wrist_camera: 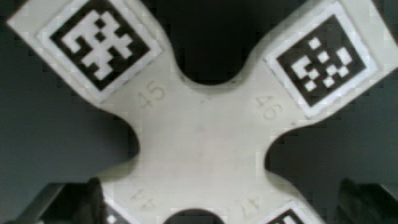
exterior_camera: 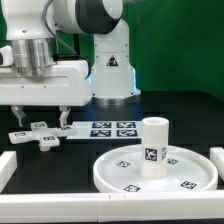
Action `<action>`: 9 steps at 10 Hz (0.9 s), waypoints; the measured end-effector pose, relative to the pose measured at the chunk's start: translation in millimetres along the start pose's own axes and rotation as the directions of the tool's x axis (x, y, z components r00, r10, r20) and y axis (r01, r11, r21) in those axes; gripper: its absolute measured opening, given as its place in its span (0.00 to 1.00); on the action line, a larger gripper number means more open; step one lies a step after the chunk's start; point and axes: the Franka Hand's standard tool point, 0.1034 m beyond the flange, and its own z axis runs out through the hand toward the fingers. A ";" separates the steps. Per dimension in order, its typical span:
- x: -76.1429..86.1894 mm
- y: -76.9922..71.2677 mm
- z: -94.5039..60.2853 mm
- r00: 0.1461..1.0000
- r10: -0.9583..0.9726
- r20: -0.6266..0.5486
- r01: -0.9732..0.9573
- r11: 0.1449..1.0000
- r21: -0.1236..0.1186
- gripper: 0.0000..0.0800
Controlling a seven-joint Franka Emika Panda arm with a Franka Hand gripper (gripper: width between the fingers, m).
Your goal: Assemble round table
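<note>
Black tabletop (exterior_camera: 62,162), green backdrop. Cross-shaped foot (exterior_camera: 40,134) lies at the exterior view's left, well apart from the disc (exterior_camera: 112,176) bearing the upright leg (exterior_camera: 153,147). Gripper (exterior_camera: 41,118) hangs spread over the foot, grasping nothing. Recommend centring the jaws across its narrow waist before closing.

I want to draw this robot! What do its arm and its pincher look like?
The arm is smooth, rounded and white with dark grey joints. Its base carries a small triangle sticker. The gripper has a boxy white body and two dark fingertips.
</note>
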 end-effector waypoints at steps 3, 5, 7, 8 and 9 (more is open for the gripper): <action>0.2 -1.4 3.0 0.999 0.032 0.031 -0.032 0.999 0.010 0.81; 0.1 -2.0 3.0 0.999 0.029 0.032 -0.030 1.000 0.010 0.81; -0.3 0.3 4.4 0.999 0.010 0.031 -0.010 1.000 0.009 0.81; -0.7 2.5 4.3 0.999 0.014 0.032 -0.014 1.000 0.008 0.81; -2.0 3.6 4.8 0.999 0.016 0.034 -0.016 1.000 0.007 0.81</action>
